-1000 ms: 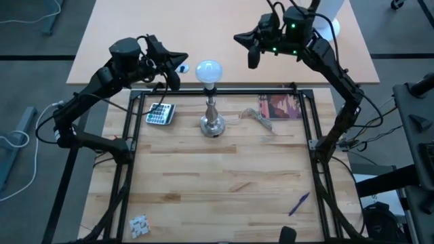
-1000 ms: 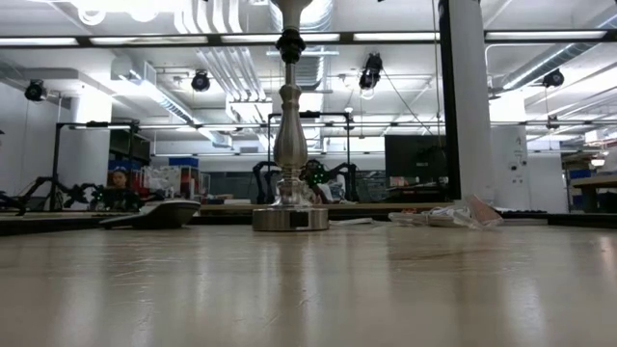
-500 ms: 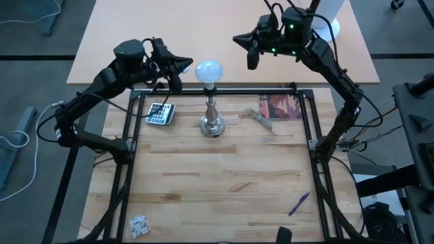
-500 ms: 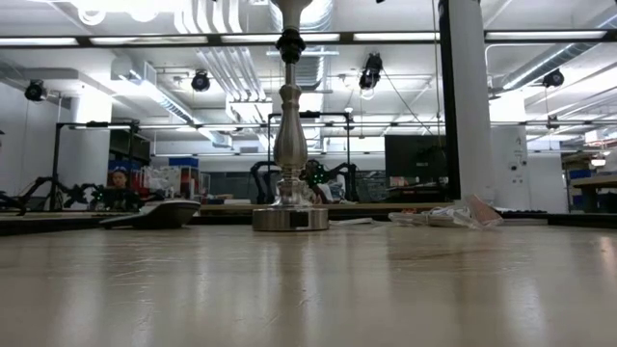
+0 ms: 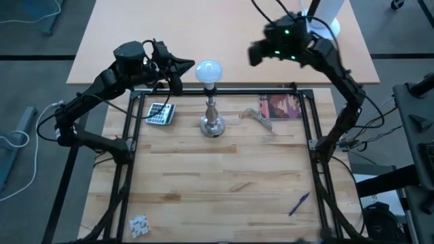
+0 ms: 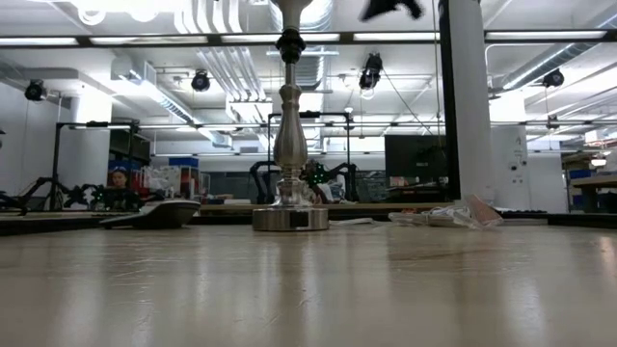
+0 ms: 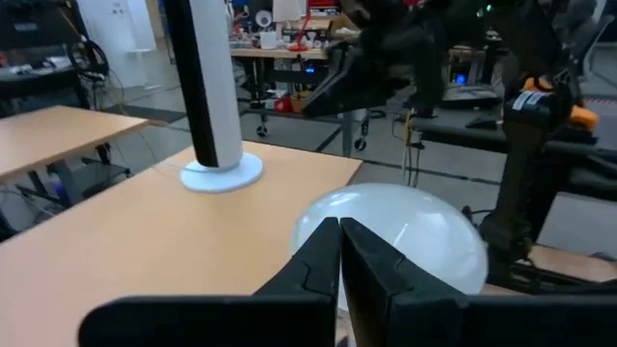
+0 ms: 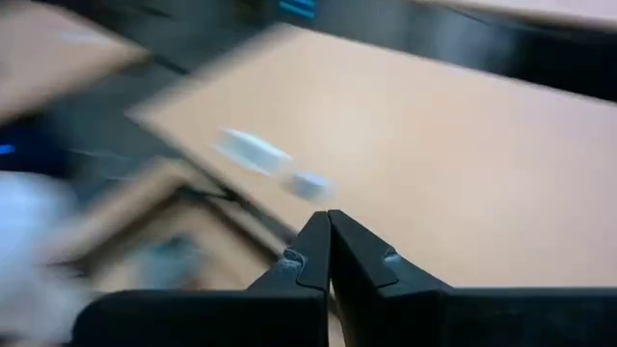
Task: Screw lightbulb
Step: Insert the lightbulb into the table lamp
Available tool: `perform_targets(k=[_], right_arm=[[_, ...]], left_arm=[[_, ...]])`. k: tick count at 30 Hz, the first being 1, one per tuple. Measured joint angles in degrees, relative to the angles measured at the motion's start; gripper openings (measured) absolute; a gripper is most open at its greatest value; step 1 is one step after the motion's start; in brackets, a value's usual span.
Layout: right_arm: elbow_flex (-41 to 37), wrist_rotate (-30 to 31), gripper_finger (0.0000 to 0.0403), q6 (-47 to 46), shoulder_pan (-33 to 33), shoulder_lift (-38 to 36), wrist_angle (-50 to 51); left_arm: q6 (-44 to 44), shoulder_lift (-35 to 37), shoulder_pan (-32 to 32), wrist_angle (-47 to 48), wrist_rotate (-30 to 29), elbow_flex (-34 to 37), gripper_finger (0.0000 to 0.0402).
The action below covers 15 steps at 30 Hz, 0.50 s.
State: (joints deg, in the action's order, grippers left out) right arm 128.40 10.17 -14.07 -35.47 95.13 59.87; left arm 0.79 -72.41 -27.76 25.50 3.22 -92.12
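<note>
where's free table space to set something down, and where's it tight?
Free: the wide bare wood between the lamp stand and the pen, and between the pen and the small white item. Crowded: the far strip, where the calculator, the stand with the lightbulb and the packet line up.

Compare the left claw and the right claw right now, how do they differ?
The left claw sits beside the lightbulb, tips nearly touching it; the right claw hangs well clear of it. The left claw looks sharp, the right claw motion-blurred. Both are shut and hold nothing.
</note>
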Motion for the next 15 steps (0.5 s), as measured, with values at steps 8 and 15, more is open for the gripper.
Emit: perform_targets(k=[8, 15], right_arm=[[2.2, 18.6, 0.0000, -5.9, -3.5, -1.5, 29.2], [2.2, 18.5, 0.0000, -5.5, -3.7, -2.1, 28.0]], left_arm=[[-1.4, 0.0, 0.6, 0.8, 0.0, 0.0, 0.0009], [-0.5, 0.0, 0.6, 0.8, -0.1, 0.0, 0.0002]])
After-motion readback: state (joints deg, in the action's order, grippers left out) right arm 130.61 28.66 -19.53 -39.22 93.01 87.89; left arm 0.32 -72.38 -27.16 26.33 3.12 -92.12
